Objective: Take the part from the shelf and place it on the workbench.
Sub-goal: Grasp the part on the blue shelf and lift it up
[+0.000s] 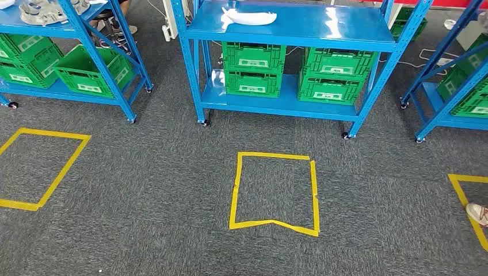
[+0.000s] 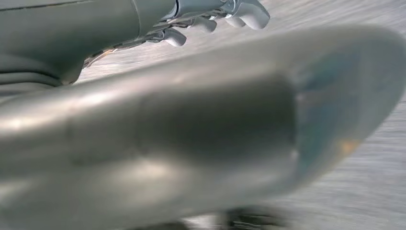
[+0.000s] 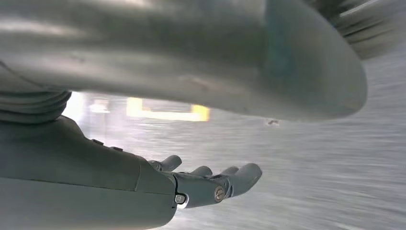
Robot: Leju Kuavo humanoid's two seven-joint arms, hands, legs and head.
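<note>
Nearest the robot, on the grey carpet (image 1: 144,190), a square of yellow tape (image 1: 274,193) marks the floor straight in front of the middle shelf (image 1: 288,29). At the right wrist, the right robot hand (image 3: 210,184) hangs above the carpet with its fingers (image 3: 244,178) stretched out side by side and nothing in them; a blurred strip of yellow tape lies on the floor past it. At the left wrist, the left robot hand (image 2: 215,19) also hangs over the carpet, fingers (image 2: 251,14) extended and empty, partly hidden by its own thick thumb.

Left of the middle shelf, another taped square (image 1: 40,167) lies on the carpet, and to the right of it a third taped outline (image 1: 469,201) has a person's shoe (image 1: 477,214) resting on it.

Beyond the tape stands the middle shelf, blue, on small wheels. Its lower board holds green crates (image 1: 253,69), stacked in two piles. On its upper board, toward the left side, lies the white part (image 1: 248,18), flat and alone.

Left of the middle shelf is a second blue shelf (image 1: 86,34) with more green crates, and right of it a third (image 1: 454,75).
</note>
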